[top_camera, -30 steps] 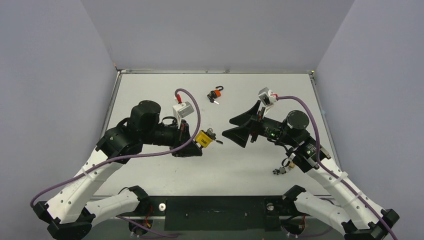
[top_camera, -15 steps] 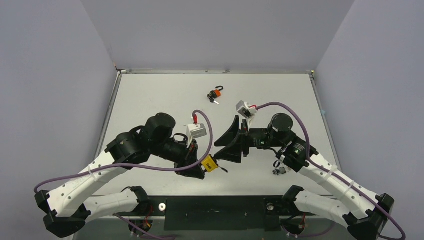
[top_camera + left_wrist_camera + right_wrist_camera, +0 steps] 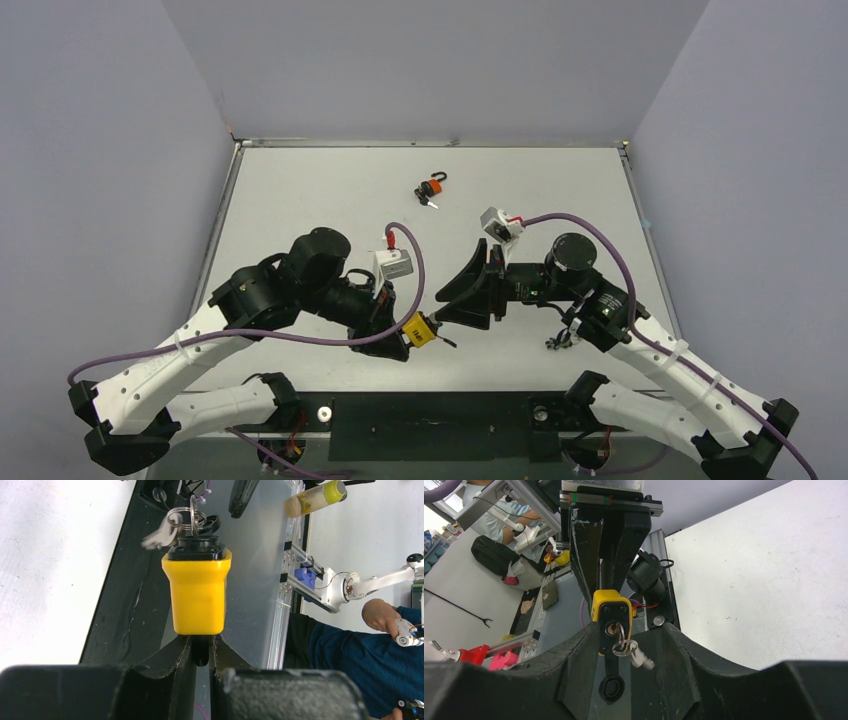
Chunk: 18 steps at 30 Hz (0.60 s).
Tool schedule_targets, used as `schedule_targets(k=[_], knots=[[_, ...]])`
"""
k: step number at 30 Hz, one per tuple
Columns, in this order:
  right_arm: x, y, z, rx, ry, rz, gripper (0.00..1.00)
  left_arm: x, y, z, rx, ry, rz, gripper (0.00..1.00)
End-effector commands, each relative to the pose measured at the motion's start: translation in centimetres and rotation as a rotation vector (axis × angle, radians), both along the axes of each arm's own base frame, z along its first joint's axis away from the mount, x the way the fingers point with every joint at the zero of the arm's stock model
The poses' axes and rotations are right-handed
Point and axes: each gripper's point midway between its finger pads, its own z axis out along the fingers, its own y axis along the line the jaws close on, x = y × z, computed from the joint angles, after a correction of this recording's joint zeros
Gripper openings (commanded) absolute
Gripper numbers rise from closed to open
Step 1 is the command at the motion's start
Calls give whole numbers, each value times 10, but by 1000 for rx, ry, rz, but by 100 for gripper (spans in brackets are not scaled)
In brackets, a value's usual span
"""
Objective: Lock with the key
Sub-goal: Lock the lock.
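- Your left gripper (image 3: 201, 647) was clamped on the shackle of the yellow padlock (image 3: 198, 592), near the table's (image 3: 330, 190) front edge.
- Your right gripper (image 3: 626, 635) was partly open, 2 fingers (image 3: 574, 672) flanking the key (image 3: 609, 675) seated in the yellow padlock.

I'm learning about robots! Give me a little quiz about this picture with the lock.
1. Fill in: the padlock in the left gripper is coloured ____.
2. True or false: the right gripper is shut on the key ring.
3. Where is the key ring? A hanging from the padlock; B lying on the table; C on the floor.
Key: 1 yellow; 2 false, its jaws stand open; 3 A.
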Motion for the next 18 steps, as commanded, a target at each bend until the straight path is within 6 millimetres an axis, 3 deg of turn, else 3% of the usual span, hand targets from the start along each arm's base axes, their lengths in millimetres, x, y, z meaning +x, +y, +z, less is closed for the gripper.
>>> schedule_targets(k=[1, 8, 18], knots=[[1, 5, 3, 18, -27, 1, 44, -5, -2, 20, -91, -48, -45, 0], [0, 7, 0, 11, -24, 9, 31, -5, -2, 20, -91, -50, -44, 0], [-5, 5, -7, -4, -14, 28, 29, -4, -3, 21, -99, -57, -41, 0]])
